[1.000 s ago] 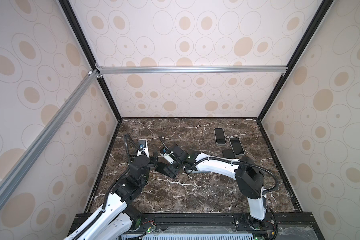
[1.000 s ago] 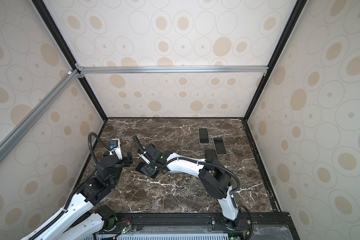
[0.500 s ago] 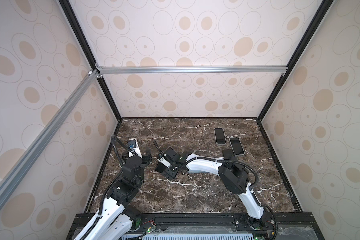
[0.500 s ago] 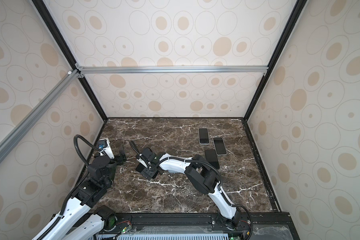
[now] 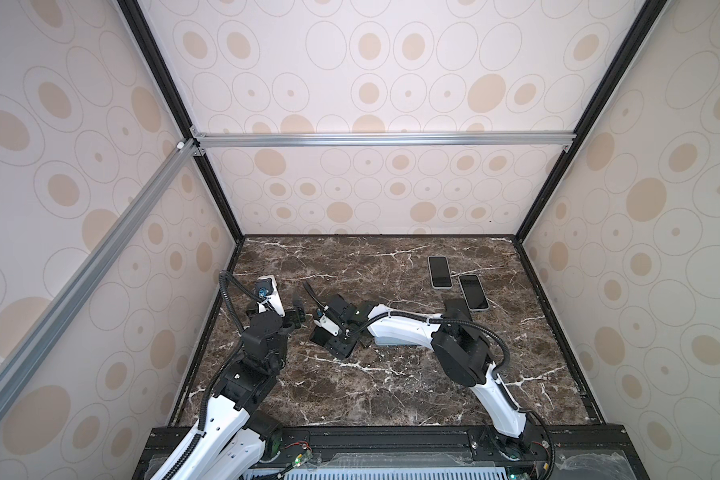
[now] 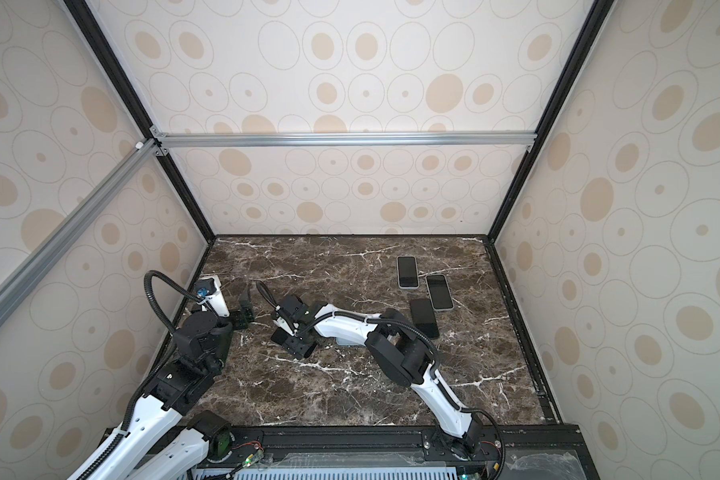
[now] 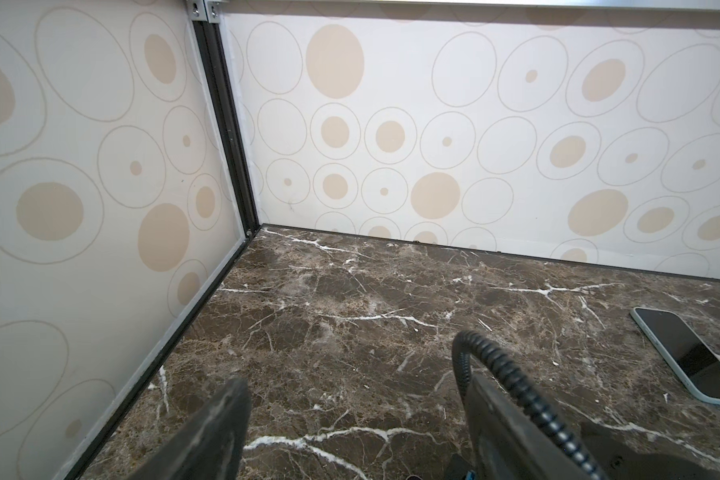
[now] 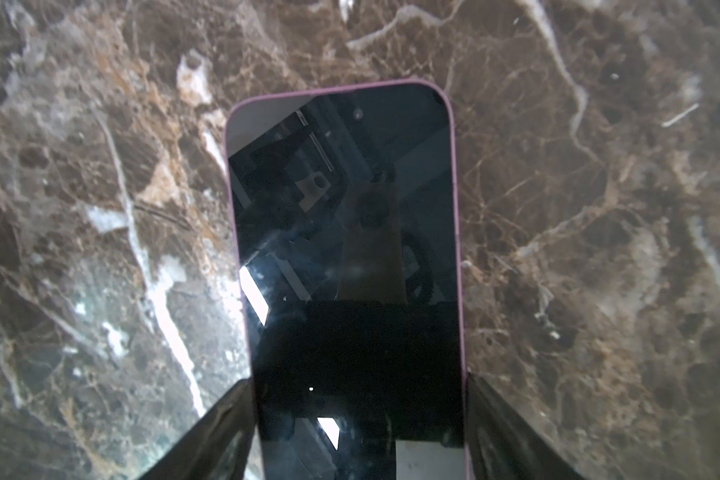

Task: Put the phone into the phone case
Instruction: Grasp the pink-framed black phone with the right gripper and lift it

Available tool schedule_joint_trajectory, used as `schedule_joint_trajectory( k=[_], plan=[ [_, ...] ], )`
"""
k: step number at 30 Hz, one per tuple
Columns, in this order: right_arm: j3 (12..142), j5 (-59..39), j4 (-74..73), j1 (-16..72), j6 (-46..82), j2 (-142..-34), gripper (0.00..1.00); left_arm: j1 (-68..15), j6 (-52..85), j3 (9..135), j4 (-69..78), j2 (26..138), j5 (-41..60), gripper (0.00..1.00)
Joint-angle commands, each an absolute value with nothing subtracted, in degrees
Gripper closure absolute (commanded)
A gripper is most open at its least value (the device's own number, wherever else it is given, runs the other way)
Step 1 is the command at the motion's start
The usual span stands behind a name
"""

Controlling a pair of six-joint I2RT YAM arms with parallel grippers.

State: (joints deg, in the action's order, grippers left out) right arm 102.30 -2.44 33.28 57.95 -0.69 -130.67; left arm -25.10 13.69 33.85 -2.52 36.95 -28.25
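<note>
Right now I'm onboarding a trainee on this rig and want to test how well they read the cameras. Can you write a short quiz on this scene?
1. True or false: the left gripper holds a phone.
2. Multiple choice: the phone between the right gripper's fingers has which edge colour? A) purple B) green C) yellow
3. Count: how many light-edged phones lie side by side, screens up, at the back right of the table in a top view?

Key
1. False: it is open and empty.
2. A
3. Two
</note>
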Motion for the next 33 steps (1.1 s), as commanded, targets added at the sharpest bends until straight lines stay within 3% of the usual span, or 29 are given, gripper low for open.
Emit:
schedule_joint_trajectory(
  k=[1, 11, 16, 19, 33],
  plan=[
    [104.22, -3.37, 38.61, 58.11, -0.29, -134.16, 0.26, -24.44, 14.40, 33.93, -1.07, 36.93, -27.16, 0.19],
    [108.38, 2.37, 44.46, 58.13, -0.18, -135.03, 0.31, -23.98, 14.42, 33.93, -1.03, 37.26, -26.74, 0.20],
    [107.84, 2.00, 44.84, 58.16, 0.00, -134.84, 0.20, -23.49, 14.51, 33.97, -0.89, 37.51, -26.21, 0.20],
    [107.93, 1.90, 45.45, 58.11, 0.42, -135.51, 0.19, -23.22, 14.61, 33.86, -0.94, 37.46, -26.18, 0.20],
    [106.74, 3.63, 46.53, 58.16, 0.77, -133.48, 0.35, -22.41, 14.96, 33.90, -0.97, 37.79, -25.48, 0.20]
  ],
)
